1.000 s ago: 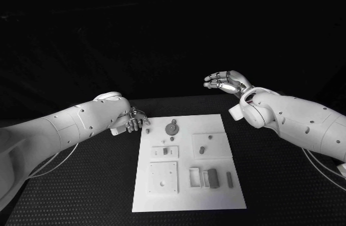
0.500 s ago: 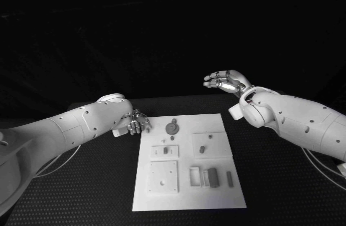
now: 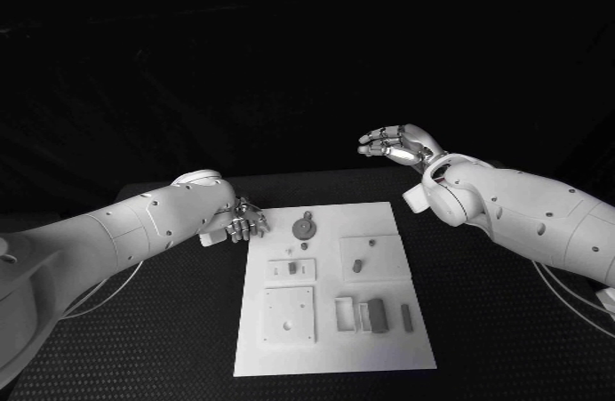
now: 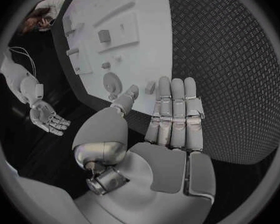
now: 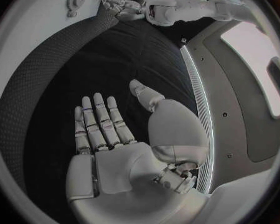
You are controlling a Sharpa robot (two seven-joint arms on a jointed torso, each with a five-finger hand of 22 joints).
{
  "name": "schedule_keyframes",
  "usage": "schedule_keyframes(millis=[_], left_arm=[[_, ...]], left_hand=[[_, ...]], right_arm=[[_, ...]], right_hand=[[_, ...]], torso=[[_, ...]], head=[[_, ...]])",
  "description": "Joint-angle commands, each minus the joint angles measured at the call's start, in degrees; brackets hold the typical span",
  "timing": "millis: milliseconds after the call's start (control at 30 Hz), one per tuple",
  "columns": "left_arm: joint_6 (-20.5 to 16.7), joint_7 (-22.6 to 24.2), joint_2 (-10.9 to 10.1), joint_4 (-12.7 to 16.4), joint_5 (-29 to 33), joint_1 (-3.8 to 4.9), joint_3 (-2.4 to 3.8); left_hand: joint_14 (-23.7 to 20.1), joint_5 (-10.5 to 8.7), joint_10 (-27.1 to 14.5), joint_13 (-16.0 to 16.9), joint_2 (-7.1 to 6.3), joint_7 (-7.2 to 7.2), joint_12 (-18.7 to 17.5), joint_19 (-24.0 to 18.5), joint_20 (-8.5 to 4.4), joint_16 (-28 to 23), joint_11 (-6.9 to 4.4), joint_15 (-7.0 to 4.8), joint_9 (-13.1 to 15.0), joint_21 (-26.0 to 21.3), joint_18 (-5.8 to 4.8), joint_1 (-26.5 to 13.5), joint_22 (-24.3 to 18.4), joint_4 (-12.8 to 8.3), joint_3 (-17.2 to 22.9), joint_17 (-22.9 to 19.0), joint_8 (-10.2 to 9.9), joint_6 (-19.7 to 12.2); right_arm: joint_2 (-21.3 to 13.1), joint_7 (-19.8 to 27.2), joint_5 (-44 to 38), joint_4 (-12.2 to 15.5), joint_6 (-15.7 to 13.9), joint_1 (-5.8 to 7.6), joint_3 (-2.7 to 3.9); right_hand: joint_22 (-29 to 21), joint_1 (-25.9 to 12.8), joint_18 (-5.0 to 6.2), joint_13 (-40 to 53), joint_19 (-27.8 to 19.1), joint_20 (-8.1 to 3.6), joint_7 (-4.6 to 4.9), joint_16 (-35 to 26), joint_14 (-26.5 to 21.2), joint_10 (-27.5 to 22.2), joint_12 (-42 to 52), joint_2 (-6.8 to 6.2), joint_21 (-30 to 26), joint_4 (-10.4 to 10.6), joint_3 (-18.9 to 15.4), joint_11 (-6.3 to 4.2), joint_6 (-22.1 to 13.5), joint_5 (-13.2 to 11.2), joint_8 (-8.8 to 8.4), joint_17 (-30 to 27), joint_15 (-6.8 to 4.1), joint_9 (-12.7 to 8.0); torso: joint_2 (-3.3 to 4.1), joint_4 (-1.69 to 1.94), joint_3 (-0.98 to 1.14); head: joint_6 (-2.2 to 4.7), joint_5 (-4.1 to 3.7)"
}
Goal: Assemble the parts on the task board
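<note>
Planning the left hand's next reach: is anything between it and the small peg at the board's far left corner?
Nothing visible. The left hand is down at table level, partly open, beside the task board, with the small peg just past its fingertips.

I can read no writing anywhere before me. The task board point(image 3: 385, 330) bears no letters, numbers or marks that I can make out, and the parts on it carry no labels. My arms and my own fingers point(image 4: 174, 109) show no brand or sign either, and the table point(image 3: 154, 330) is bare of any print.
</note>
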Motion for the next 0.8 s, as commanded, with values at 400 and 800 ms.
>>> schedule_keyframes(millis=[400, 800], left_arm=[[0.3, 1.8, 0.3, -0.4, 0.8, -0.22, -0.04], [0.8, 2.0, 1.1, -1.1, 1.0, -0.49, -0.19]], left_hand=[[-0.4, -0.22, -0.4, -0.1, 1.59, 0.39, 0.0, -0.3, 0.21, 0.5, 0.11, -0.04, -0.2, -0.5, -0.30, 0.3, 0.3, -0.8, 0.0, -0.4, -0.5, -0.1], [-0.5, -0.21, -0.3, -0.2, 4.52, 0.25, 0.1, -0.2, 0.22, 1.2, 0.01, -0.05, -0.3, -0.8, -0.33, 1.8, 0.6, -2.3, 0.1, -1.2, -0.5, 0.6]], right_arm=[[0.2, 0.5, -0.4, 0.2, 1.0, 0.02, 0.04], [0.3, 0.5, -0.4, 0.2, 1.0, 0.02, 0.04]], right_hand=[[0.1, -0.4, -0.96, -0.1, -0.3, 0.00, 2.72, -0.4, -0.1, 0.0, -0.3, 0.38, -0.3, 0.0, -0.4, -0.29, 0.3, -0.3, 0.19, -0.1, -0.25, -0.1], [0.2, -0.4, -0.96, -0.2, -0.3, 0.00, 2.75, -0.4, -0.1, 0.0, -0.3, 0.39, -0.4, 0.0, -0.4, -0.27, 0.3, -0.3, 0.21, -0.1, -0.24, -0.1]], torso=[[-0.05, 0.02, 0.06], [0.03, -0.06, 0.03]], head=[[-0.14, -0.07], [-0.08, 0.11]])
